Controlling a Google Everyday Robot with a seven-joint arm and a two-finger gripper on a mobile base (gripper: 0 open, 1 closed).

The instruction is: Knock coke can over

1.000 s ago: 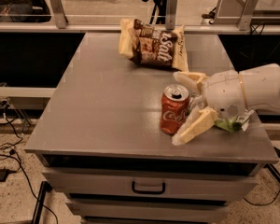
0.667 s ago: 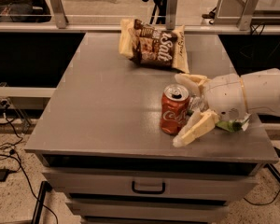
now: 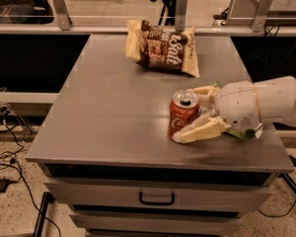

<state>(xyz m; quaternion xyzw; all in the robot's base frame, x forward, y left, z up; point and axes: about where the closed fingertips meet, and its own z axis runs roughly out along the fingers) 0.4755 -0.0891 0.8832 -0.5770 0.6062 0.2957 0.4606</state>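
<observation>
The coke can (image 3: 182, 115) is red with a silver top and stands upright on the grey table (image 3: 113, 117), right of centre near the front edge. My gripper (image 3: 190, 113) reaches in from the right at the end of the white arm (image 3: 256, 102). It is open, with one cream finger (image 3: 203, 91) behind the can and the other finger (image 3: 200, 131) in front of it, low over the table. The fingers straddle the can's right side, close to it or touching it.
A brown and cream snack bag (image 3: 163, 47) lies at the back of the table. A green bag (image 3: 245, 132) is partly hidden under my arm at the right edge. A drawer with a handle (image 3: 157, 199) is below the front edge. Cables (image 3: 10, 157) lie on the floor at left.
My gripper has started to close, with the front finger further along the can's base. The can still stands upright in the same place.
</observation>
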